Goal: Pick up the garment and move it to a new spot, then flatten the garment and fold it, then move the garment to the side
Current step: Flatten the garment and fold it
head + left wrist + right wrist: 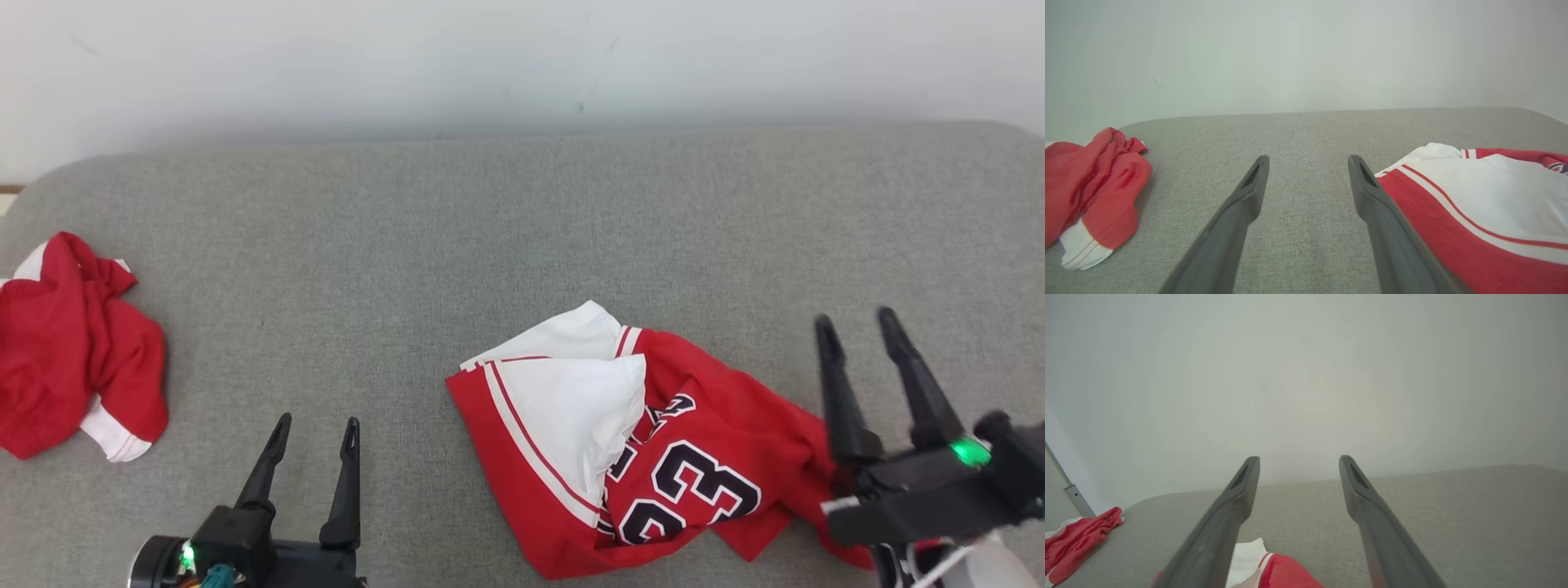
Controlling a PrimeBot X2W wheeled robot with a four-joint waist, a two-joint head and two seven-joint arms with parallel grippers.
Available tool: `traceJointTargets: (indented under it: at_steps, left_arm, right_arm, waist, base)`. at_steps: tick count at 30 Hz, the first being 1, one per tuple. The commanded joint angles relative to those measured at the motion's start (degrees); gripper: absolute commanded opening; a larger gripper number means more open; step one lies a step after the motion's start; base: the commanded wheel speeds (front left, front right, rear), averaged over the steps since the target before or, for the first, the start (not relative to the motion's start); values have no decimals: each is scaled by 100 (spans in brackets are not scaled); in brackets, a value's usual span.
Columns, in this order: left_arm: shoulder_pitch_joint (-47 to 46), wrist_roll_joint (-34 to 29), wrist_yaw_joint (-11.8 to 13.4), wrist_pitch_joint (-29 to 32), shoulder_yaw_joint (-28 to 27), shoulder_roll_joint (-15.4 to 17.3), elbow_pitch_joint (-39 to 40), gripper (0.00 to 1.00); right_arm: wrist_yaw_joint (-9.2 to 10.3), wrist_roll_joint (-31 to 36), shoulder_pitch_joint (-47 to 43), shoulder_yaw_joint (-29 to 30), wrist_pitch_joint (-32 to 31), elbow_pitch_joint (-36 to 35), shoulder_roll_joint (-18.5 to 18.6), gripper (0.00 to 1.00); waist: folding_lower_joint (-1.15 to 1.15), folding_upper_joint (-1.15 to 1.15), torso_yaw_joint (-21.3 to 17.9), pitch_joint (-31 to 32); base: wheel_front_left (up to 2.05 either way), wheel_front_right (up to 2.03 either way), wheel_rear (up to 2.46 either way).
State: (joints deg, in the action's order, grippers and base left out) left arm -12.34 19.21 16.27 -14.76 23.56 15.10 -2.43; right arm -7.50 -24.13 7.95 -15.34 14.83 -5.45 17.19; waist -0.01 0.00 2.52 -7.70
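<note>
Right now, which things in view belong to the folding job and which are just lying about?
Job:
number 23 jersey, crumpled at centre
right gripper, open, at its right end
left gripper, open, apart from it

Lying about:
red garment, bunched at far left

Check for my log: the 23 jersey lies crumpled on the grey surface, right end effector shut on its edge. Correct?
No: the right end effector is open, gripping nothing, per the right wrist view. The 23 jersey lies crumpled on the grey surface.

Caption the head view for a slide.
Open left end effector and right end effector flank crumpled jersey on grey fabric.
</note>
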Motion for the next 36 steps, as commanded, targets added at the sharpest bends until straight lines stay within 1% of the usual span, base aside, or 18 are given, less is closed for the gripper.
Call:
traceJointTargets:
  at_steps: [1,5,10,20,26,36]
  left_arm:
    - [124,-20,29,-34,-12,51,55,100]
    - [262,-64,97,13,-7,129,175,100]
    - [465,-80,194,85,-5,226,299,100]
    - [788,29,241,183,-37,392,402,100]
    - [834,39,240,203,-51,469,404,100]
    - [780,66,237,248,11,474,371,100]
  right_arm:
    - [2,119,-167,112,-27,31,-28,100]
    - [2,368,-528,368,-201,146,-91,100]
    - [2,613,-995,418,-420,240,-134,100]
    - [2,789,-1688,636,-601,-16,-346,100]
    - [2,923,-1837,748,-710,-201,-422,100]
    - [2,952,-1894,760,-787,-296,-469,100]
  waist:
    - [1,0,11,115]
    - [1,0,25,282]
    - [1,0,62,511]
    - [1,0,35,846]
    - [1,0,-12,899]
    - [1,0,45,919]
  base:
    - [0,0,0]
    - [0,0,0]
    - [0,0,0]
    - [0,0,0]
    - [0,0,0]
    - [0,0,0]
